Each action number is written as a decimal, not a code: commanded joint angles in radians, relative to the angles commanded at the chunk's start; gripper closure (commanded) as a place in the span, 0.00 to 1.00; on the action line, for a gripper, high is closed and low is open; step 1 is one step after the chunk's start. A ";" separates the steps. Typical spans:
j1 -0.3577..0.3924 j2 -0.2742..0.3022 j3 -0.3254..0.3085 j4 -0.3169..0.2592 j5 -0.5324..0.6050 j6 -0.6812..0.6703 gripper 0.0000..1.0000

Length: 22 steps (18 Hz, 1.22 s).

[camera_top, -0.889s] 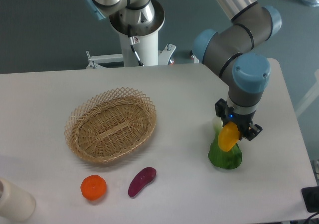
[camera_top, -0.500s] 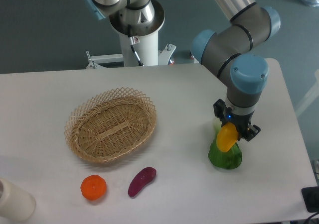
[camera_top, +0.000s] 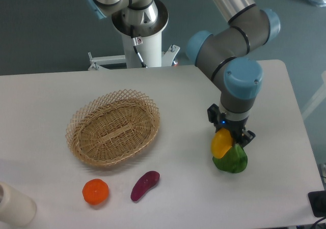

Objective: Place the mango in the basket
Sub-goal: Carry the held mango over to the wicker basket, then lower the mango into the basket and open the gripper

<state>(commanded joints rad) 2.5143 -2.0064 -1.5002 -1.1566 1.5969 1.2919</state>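
A single fixed camera looks down from the front, high and fairly near, onto the white rectangular table [camera_top: 168,96]; the grey arm base [camera_top: 138,23] stands upper centre.

A round orange fruit [camera_top: 96,192] sits near the table's [camera_top: 46,96] front edge, a dark purple-red eggplant [camera_top: 144,185] just beside it. Over to the right lies a green vegetable [camera_top: 232,161]. A white cylinder [camera_top: 14,205] pokes in at the bottom-left corner.

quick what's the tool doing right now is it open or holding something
Tool: closed on the mango, held just above the green vegetable, right of the basket.
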 joint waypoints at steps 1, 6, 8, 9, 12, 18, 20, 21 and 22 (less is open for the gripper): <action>-0.015 0.002 0.000 0.000 -0.002 -0.018 0.40; -0.100 0.017 -0.018 0.008 -0.015 -0.106 0.40; -0.146 0.029 -0.037 0.011 -0.015 -0.126 0.40; -0.167 0.034 -0.054 0.012 -0.015 -0.135 0.40; -0.230 0.074 -0.115 0.024 -0.021 -0.140 0.40; -0.324 0.198 -0.323 0.187 -0.038 -0.138 0.40; -0.365 0.210 -0.348 0.209 -0.037 -0.141 0.40; -0.380 0.218 -0.350 0.206 -0.038 -0.141 0.39; -0.393 0.216 -0.351 0.207 -0.037 -0.143 0.39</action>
<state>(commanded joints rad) 2.1216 -1.7901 -1.8515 -0.9495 1.5600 1.1490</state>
